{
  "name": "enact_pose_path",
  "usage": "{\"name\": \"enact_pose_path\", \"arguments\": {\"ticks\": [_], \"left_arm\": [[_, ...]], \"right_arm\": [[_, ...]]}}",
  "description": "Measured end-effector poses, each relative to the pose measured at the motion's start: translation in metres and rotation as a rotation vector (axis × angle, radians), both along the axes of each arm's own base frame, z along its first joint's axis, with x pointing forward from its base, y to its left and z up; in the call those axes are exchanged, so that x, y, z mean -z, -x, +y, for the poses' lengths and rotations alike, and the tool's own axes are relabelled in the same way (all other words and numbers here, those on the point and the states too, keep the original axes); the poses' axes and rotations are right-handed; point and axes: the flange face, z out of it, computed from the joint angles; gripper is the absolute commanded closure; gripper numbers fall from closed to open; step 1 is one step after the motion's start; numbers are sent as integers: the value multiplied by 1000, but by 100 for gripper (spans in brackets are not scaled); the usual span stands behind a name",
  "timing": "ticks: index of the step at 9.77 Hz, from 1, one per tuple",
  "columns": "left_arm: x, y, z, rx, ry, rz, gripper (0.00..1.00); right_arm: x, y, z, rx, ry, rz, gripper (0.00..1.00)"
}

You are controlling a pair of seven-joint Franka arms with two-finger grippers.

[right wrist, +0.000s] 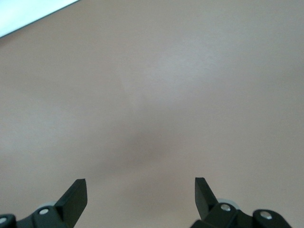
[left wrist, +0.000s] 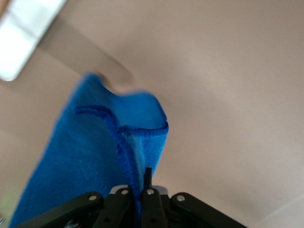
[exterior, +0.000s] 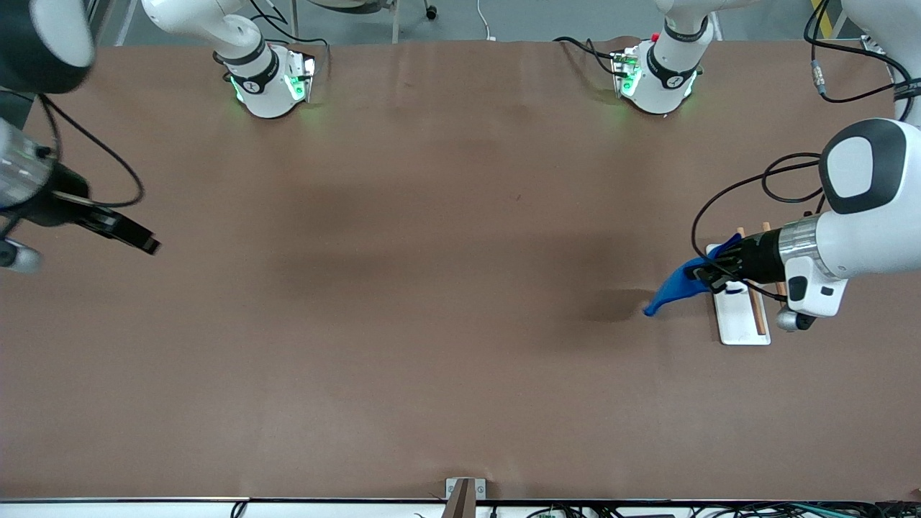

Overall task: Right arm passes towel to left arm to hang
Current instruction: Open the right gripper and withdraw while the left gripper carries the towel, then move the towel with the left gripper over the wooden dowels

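Note:
The bright blue towel (exterior: pixel 673 288) hangs from my left gripper (exterior: pixel 704 272), which is shut on its hemmed edge over the end of the white rack tray (exterior: pixel 741 327) at the left arm's end of the table. The towel's lower tip droops toward the table beside the tray. In the left wrist view the towel (left wrist: pixel 90 152) fills the space in front of the closed fingers (left wrist: pixel 148 178), with the tray (left wrist: pixel 21 40) at a corner. My right gripper (exterior: pixel 144 241) is open and empty over bare table at the right arm's end; the right wrist view shows its spread fingers (right wrist: pixel 76 194).
The rack has wooden rods (exterior: pixel 757 313) along the tray, partly hidden by the left wrist. Black cables (exterior: pixel 781 180) loop from the left arm. A small bracket (exterior: pixel 464 493) sits at the table's near edge. A pale strip (right wrist: pixel 28 12) edges the right wrist view.

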Motion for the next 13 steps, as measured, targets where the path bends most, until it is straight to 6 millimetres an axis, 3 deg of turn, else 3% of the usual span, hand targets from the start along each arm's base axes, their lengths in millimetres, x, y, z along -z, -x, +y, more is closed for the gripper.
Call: {"name": "enact_pose_path", "arguments": {"ticks": [3, 5, 8, 13], "left_arm": [[18, 18, 66, -102, -79, 156, 99], [36, 29, 112, -142, -82, 215, 99], [56, 28, 184, -50, -125, 185, 99], [49, -13, 209, 151, -220, 42, 98]], "right_arm": [[-16, 18, -71, -12, -24, 22, 0], [-33, 28, -97, -21, -36, 18, 0], [-31, 26, -85, -72, 5, 35, 0], [-42, 43, -104, -118, 39, 33, 0]]}}
